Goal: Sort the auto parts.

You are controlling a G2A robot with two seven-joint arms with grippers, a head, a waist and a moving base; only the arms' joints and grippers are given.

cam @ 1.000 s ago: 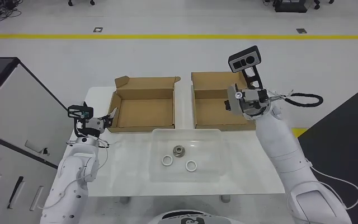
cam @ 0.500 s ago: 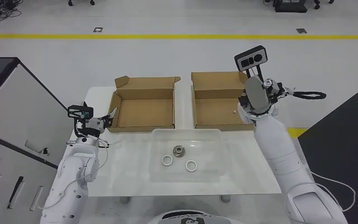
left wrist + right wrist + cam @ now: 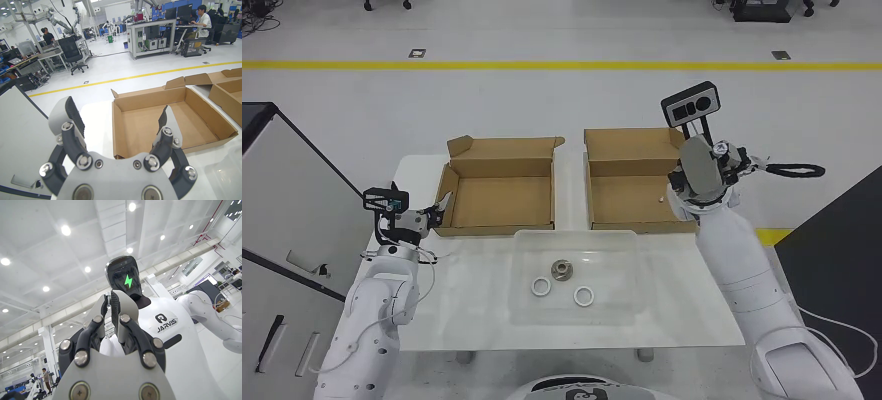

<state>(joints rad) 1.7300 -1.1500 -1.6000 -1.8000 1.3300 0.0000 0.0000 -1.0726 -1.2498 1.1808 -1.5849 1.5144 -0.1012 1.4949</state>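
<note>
A clear plastic tray (image 3: 622,300) at the table's front holds two white rings (image 3: 540,288) (image 3: 584,297) and a grey metal hub (image 3: 562,269). Behind it stand two open cardboard boxes, the left one (image 3: 497,200) (image 3: 160,121) bare inside and the right one (image 3: 622,200) with a small pale part (image 3: 660,197) near its right wall. My right gripper (image 3: 720,150) (image 3: 109,302) is raised beside the right box, turned upward and shut on a small silver bolt (image 3: 108,300). My left gripper (image 3: 437,210) (image 3: 117,103) hangs open by the left box's left wall, with nothing in it.
The white table (image 3: 472,290) has bare surface left of the tray. A grey panel (image 3: 292,200) stands off the table's left side. In the left wrist view, the right box's wall (image 3: 226,94) shows at the far edge.
A second ago my right gripper was already raised and turned upward at the right box's right edge; it has since moved and turned only a little. Over the last half second nothing moved. The left arm stayed still.
</note>
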